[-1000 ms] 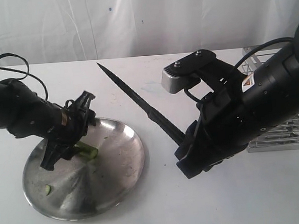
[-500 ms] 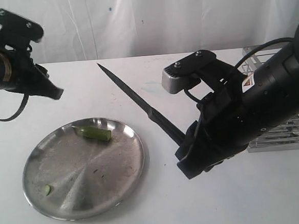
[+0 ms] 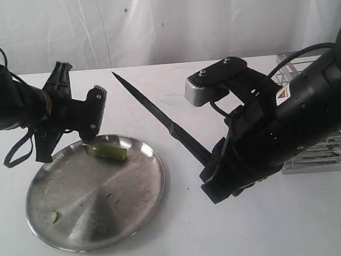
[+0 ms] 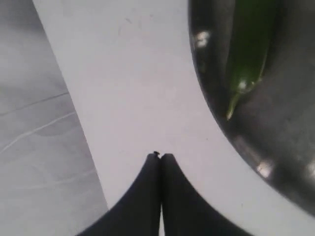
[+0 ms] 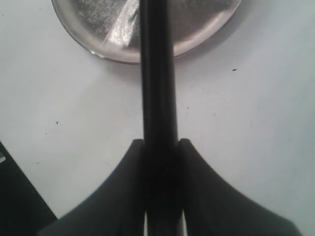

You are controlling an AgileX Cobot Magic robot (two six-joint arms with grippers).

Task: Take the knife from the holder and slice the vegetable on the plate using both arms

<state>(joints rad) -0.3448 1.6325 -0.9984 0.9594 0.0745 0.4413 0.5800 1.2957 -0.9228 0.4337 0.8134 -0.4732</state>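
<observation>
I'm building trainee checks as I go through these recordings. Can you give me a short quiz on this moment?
1. True or false: the left tool is shut on the vegetable.
2. Which one holds the knife? A: the left tool. B: the right tool. C: neither.
3. Fill in: the vegetable lies on the ___.

Key
1. False: its fingers are closed on nothing, beside the rim.
2. B
3. plate
</observation>
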